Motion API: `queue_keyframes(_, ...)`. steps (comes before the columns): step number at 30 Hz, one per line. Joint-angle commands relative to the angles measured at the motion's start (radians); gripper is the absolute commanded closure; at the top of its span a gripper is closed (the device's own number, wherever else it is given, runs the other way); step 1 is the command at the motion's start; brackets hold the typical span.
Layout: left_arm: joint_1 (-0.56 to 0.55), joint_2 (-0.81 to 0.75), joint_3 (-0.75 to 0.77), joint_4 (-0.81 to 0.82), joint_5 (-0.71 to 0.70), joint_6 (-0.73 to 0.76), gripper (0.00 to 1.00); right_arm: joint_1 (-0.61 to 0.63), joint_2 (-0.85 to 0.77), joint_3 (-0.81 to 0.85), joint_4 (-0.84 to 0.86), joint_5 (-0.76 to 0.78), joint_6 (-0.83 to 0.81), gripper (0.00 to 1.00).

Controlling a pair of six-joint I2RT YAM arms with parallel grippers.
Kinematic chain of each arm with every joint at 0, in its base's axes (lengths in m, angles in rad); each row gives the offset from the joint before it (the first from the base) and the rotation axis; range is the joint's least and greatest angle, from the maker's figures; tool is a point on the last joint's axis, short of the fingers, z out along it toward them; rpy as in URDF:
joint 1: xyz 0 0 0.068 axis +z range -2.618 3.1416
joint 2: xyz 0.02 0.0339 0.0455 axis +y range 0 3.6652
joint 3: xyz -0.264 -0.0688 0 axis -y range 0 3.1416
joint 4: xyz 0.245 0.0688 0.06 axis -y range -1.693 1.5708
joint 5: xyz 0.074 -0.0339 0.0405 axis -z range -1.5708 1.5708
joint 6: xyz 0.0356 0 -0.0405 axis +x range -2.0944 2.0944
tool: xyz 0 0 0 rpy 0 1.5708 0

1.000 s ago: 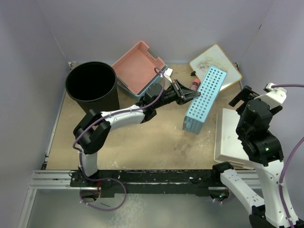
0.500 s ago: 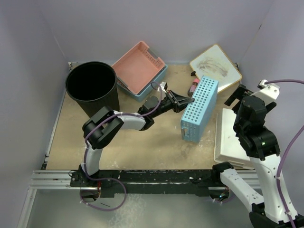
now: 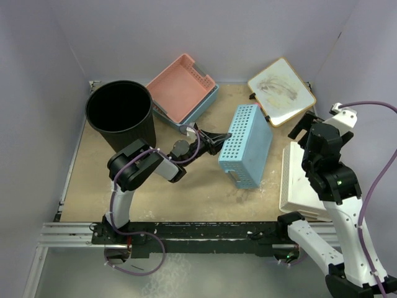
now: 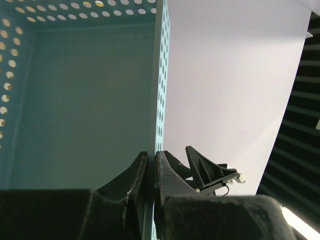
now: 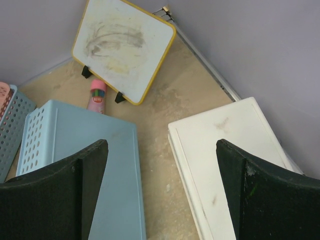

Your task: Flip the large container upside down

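Observation:
The large container, a tall black bucket (image 3: 121, 115), stands upright with its mouth up at the far left; neither gripper touches it. My left gripper (image 3: 217, 137) is to its right, shut on the rim wall of a light-blue perforated basket (image 3: 248, 146). The basket is tipped over, its flat bottom facing up and right. In the left wrist view the fingers (image 4: 151, 152) pinch the thin blue wall (image 4: 159, 75). My right gripper (image 5: 161, 145) is open and empty, above the gap between the blue basket (image 5: 85, 165) and a white basket (image 5: 235, 150).
A pink basket (image 3: 182, 87) lies nested on another blue one (image 3: 201, 107) at the back. A yellow-framed whiteboard (image 3: 280, 92) leans at the back right, with a small pink bottle (image 5: 97, 95) before it. The white basket (image 3: 298, 180) lies at the right edge.
My left gripper has drawn the blue basket to the left and tilted it, so its bottom now faces more upward. The right arm has shifted slightly.

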Motion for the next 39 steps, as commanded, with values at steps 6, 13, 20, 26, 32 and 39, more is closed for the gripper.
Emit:
queue_keyframes(6, 0.041, 0.0, -0.101, 0.075, 0.034, 0.069, 0.66, 0.001, 0.01, -0.023, -0.004, -0.039, 0.033, 0.09)
queue_keyframes(13, 0.03, -0.066, -0.073, -0.341, 0.127, 0.429, 0.51, 0.001, 0.047, -0.023, -0.012, -0.082, 0.043, 0.09)
queue_keyframes(20, -0.056, -0.189, 0.194, -1.216, -0.01, 0.99, 0.42, 0.001, 0.116, -0.049, 0.03, -0.218, 0.024, 0.09)
queue_keyframes(26, -0.055, -0.248, 0.244, -1.418, -0.168, 1.114, 0.32, 0.001, 0.202, -0.039, 0.05, -0.33, -0.017, 0.09)
queue_keyframes(32, -0.056, -0.414, 0.324, -1.609, -0.401, 1.269, 0.27, 0.002, 0.26, -0.055, 0.053, -0.494, -0.036, 0.09)
queue_keyframes(39, -0.057, -0.642, 0.408, -1.773, -0.537, 1.405, 0.27, 0.059, 0.375, -0.146, 0.241, -1.032, 0.04, 0.1)
